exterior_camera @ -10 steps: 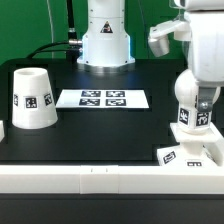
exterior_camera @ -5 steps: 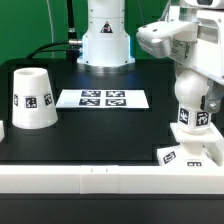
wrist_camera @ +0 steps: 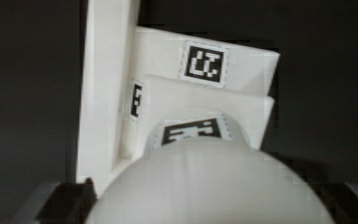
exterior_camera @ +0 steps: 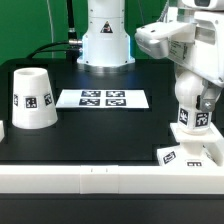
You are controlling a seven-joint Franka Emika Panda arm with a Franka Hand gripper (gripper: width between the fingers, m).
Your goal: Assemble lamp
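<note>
The white bulb [exterior_camera: 192, 108] stands upright on the flat square base [exterior_camera: 186, 152] at the exterior view's right, near the table's front edge. My gripper [exterior_camera: 197, 98] comes down over the bulb's round head, its fingers against both sides, shut on it. In the wrist view the bulb's head [wrist_camera: 202, 180] fills the near part, with a dark finger [wrist_camera: 62, 203] at each side and the tagged base [wrist_camera: 202, 70] beyond it. The tapered cone shade [exterior_camera: 32, 98] stands alone at the exterior view's left.
The marker board [exterior_camera: 102, 98] lies flat in the middle of the black table. The robot's white pedestal [exterior_camera: 106, 40] stands behind it. A white rail [exterior_camera: 90, 178] runs along the table's front edge, close to the base; it also shows in the wrist view [wrist_camera: 105, 90].
The wrist and forearm above the bulb have turned toward the exterior view's left since one second ago. The bulb, base and shade stay in place. My gripper has closed on the bulb in the last half second.
</note>
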